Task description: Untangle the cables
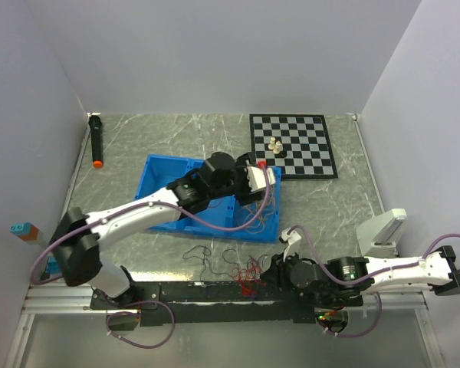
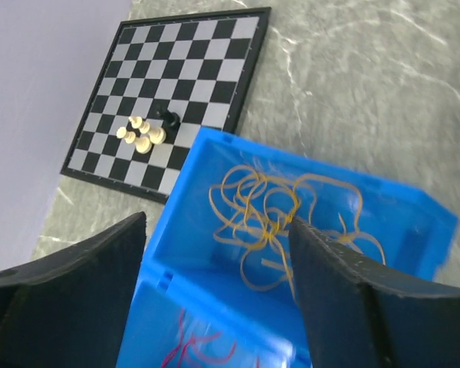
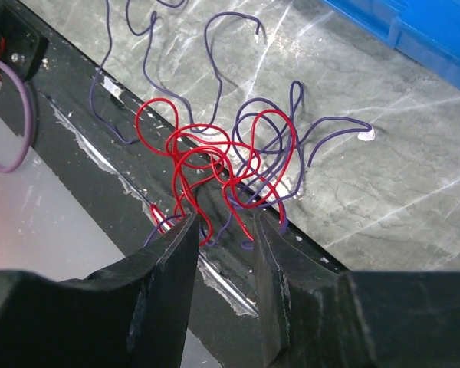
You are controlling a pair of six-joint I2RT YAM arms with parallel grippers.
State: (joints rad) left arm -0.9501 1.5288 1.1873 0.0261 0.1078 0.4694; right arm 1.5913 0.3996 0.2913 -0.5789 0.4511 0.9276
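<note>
A tangle of red and dark purple-black cables (image 3: 215, 161) lies at the table's near edge, partly on the black rail; in the top view it shows as a red knot (image 1: 249, 272) with dark strands (image 1: 207, 257) to its left. My right gripper (image 3: 226, 230) is open, its tips just short of the tangle, strands reaching between the jaws; the top view shows it (image 1: 270, 270) right of the knot. My left gripper (image 2: 218, 222) is open and empty over the blue bin (image 2: 414, 222). A yellow-orange cable bunch (image 2: 276, 222) lies in its far compartment, red cable (image 2: 199, 349) in the near one.
A chessboard (image 1: 291, 144) with a few pieces stands behind the bin (image 1: 161, 172). A black marker with an orange tip (image 1: 96, 138) lies at far left. A white object (image 1: 383, 230) stands at the right edge, a teal-orange block (image 1: 23, 230) at the left. A black rail (image 1: 199, 291) runs along the front.
</note>
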